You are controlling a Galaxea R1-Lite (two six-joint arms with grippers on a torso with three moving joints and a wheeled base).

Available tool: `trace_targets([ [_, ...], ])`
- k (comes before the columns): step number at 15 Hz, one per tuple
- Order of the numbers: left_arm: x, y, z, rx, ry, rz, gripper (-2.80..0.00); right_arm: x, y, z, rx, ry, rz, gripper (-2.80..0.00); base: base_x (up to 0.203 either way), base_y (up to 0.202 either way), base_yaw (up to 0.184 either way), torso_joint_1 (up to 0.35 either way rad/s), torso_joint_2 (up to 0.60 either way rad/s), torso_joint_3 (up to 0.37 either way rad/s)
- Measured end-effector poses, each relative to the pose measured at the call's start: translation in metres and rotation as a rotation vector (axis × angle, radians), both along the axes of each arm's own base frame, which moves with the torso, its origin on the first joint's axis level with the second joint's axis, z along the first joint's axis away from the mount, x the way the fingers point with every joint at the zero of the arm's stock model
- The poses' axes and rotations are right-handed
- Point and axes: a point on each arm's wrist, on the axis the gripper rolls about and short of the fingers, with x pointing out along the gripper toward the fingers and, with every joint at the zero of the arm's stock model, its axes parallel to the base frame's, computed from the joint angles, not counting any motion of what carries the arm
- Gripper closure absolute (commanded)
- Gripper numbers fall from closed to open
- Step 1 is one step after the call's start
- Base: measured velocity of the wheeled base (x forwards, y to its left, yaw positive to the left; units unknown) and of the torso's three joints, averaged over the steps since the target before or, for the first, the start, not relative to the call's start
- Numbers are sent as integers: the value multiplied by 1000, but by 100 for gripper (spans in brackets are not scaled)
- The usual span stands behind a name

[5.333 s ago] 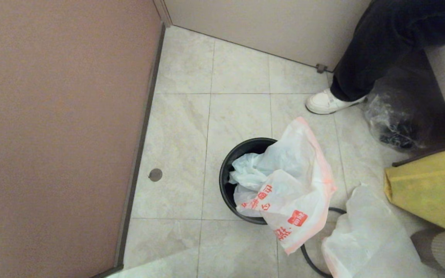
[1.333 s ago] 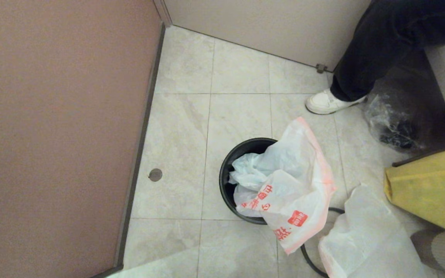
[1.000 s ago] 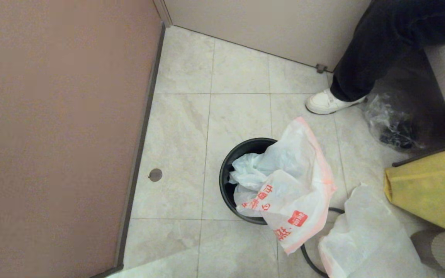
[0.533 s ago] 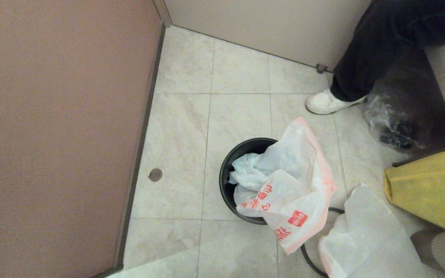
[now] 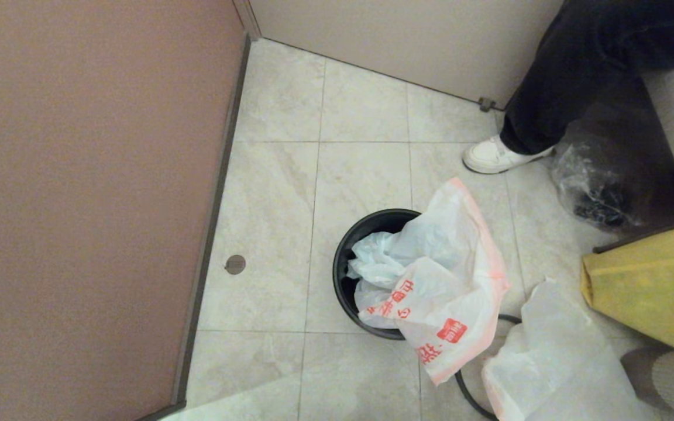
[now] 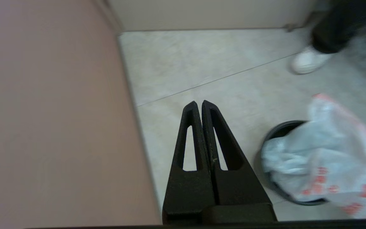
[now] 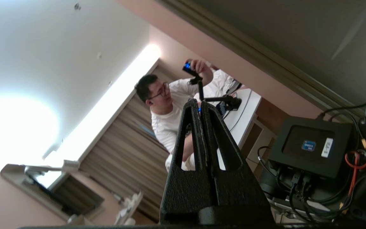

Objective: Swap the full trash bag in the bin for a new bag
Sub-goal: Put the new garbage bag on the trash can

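Observation:
The black bin [image 5: 366, 225] stands on the tiled floor. The new bag [image 5: 442, 280], thin and white with red characters and an orange-red hem, lies crumpled across the bin's mouth and hangs over its right side. The full trash bag [image 5: 547, 362], a bulky white sack, sits on the floor at the lower right. A dark rim ring [image 5: 463, 389] lies on the floor, partly under both bags. Neither gripper shows in the head view. My left gripper [image 6: 199, 103] is shut and empty, above the floor between the brown wall and the bin [image 6: 260, 165], apart from the new bag [image 6: 329, 152]. My right gripper [image 7: 199, 101] is shut and empty, pointing up into the room.
A brown wall [image 5: 91, 204] runs close along the left. A person's leg and white shoe [image 5: 492, 155] stand behind the bin. A clear glossy bag [image 5: 597, 187] with dark lumps and a big yellow bag [image 5: 653, 286] fill the right side.

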Motion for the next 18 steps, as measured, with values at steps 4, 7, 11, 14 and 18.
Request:
trace_targets([
  [4,-3,-1,19,-32,7,-35,0,9,11,10,-5,5,50,0,0,0,0,0,0,0],
  [7,-2,4,26,-41,-24,-13,0,12,15,11,-16,16,56,0,0,0,0,0,0,0],
  [11,3,19,16,-108,-70,56,0,9,12,4,-27,28,54,0,0,0,0,0,0,0],
  [14,14,47,-15,-111,-58,126,0,4,6,0,-17,18,32,0,0,0,0,0,0,0],
  [18,19,64,-41,-32,-72,287,0,2,3,0,-7,7,22,0,0,0,0,0,0,0],
])
